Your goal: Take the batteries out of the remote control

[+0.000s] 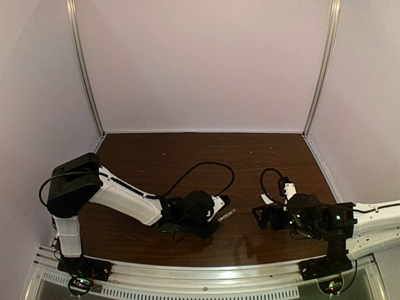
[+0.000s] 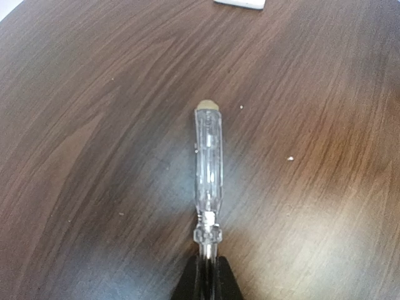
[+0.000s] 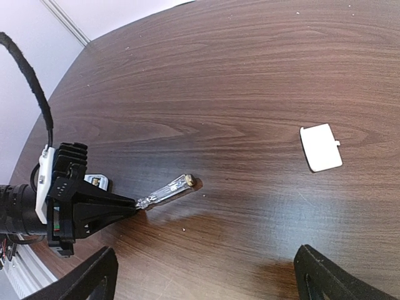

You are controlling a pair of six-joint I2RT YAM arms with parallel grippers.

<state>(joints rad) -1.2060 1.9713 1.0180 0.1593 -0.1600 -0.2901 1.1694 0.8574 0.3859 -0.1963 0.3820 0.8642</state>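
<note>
My left arm point(image 1: 125, 200) and right arm point(image 1: 375, 219) wear white shells over black joints; black cables point(image 1: 200, 165) loop off each wrist; my left gripper point(image 2: 205, 269) tapers black.

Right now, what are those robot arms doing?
The left gripper is pinched shut on the metal end of a see-through screwdriver, its handle pointing out low over the brown table. The right gripper is wide open and holds nothing. A small white plastic piece lies flat on the table.
</note>
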